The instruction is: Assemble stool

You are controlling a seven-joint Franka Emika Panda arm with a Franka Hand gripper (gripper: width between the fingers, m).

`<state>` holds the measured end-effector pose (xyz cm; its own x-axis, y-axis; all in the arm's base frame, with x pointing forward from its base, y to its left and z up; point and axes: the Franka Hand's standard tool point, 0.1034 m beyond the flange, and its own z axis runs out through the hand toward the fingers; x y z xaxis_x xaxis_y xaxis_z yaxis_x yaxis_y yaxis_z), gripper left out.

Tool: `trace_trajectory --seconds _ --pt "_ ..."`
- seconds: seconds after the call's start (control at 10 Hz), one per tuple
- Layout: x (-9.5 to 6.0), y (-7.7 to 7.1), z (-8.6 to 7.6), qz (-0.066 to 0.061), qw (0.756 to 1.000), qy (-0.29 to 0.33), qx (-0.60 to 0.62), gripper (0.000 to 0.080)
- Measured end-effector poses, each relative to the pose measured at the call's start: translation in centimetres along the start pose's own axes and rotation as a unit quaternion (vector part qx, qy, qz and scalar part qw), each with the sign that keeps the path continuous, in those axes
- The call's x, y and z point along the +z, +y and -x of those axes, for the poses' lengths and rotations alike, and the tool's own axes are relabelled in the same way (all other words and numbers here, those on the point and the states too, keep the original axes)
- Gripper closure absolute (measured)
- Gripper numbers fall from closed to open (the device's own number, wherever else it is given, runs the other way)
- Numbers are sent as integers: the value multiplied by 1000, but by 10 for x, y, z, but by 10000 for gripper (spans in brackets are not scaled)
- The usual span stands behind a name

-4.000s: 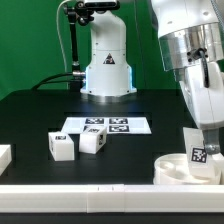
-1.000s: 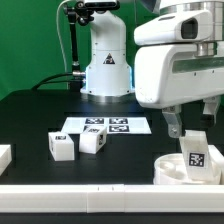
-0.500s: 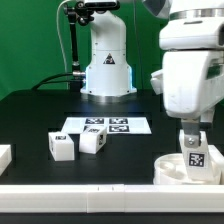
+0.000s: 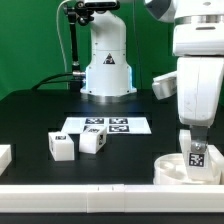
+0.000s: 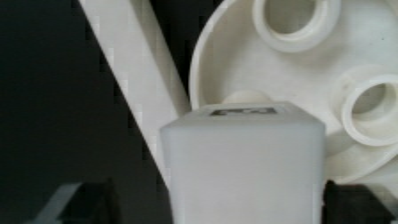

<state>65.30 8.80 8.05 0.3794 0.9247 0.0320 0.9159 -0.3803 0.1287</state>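
Observation:
The round white stool seat (image 4: pixel 168 168) lies at the front of the exterior view's right. A white leg (image 4: pixel 197 156) with a black-and-white tag stands upright on it. My gripper (image 4: pixel 194 140) comes straight down over the leg, with its fingers around the leg's upper part. In the wrist view the leg (image 5: pixel 240 165) stands between the two dark fingers, with a gap still open on its left. The seat (image 5: pixel 302 70) with its round holes lies behind it. Two loose tagged legs (image 4: pixel 61 147) (image 4: pixel 92 142) lie on the black table in front of the marker board.
The marker board (image 4: pixel 105 126) lies flat at mid-table. The robot base (image 4: pixel 107 65) stands behind it. A plain white bar (image 4: pixel 60 190) runs along the front edge and also shows in the wrist view (image 5: pixel 134 70). A white block (image 4: pixel 4 155) sits at the exterior view's left edge.
Over the last second the hand has turned about its vertical axis above the leg and risen slightly. The leg and seat have stayed in place.

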Motion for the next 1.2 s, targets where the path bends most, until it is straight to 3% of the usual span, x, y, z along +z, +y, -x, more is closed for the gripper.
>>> trace_trajectory --seconds 0.1,0.2,0.9,1.2 --pt "0 0 1 0 1000 0 0 357" --pt "-1 1 0 0 1000 0 10 455" --pt "0 0 0 -1 983 0 185 455" --pt "0 -1 -1 -2 933 6 359 455"
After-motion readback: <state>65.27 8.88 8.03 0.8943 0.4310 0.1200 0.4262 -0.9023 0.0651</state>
